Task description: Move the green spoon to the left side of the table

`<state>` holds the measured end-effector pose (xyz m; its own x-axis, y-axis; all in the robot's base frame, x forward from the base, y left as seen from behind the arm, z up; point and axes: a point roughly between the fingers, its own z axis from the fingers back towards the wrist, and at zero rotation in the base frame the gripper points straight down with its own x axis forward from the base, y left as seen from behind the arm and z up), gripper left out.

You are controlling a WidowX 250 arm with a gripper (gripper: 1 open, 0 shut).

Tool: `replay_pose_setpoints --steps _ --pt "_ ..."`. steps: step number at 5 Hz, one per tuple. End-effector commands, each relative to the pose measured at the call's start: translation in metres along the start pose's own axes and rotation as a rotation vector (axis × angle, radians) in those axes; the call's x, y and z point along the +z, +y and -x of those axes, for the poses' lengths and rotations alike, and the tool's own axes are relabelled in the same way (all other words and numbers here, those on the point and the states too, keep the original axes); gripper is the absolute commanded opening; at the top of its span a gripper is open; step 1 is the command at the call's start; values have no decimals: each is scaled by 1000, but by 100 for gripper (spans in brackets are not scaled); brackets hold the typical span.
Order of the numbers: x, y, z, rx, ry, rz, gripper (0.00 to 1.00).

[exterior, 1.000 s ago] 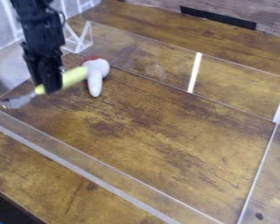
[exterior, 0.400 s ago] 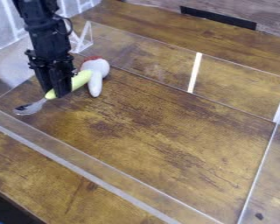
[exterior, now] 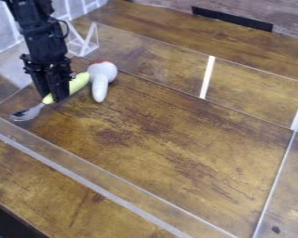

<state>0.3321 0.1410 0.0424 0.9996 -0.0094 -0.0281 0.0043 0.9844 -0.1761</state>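
Our gripper [exterior: 55, 91] is clamped on the handle of the green spoon [exterior: 74, 85], in the upper left of the frame; the metal bowl points down-left, near the clear wall [exterior: 55, 152]. Risks, as we judge them: a sideways swing could knock the white object [exterior: 101, 82] just beside the handle; an off-centre hold could let the spoon pivot; drifting further left could catch the bowl on the wall.
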Motion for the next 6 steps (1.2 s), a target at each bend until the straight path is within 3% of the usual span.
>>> replay_pose_setpoints --steps 1,3,5,6 --pt "20 14 -13 -2 -66 -23 0" --pt "15 20 -28 84 -82 -9 0" --pt "17 35 -31 60 -69 -6 0" --pt "18 37 -36 101 -72 4 0"
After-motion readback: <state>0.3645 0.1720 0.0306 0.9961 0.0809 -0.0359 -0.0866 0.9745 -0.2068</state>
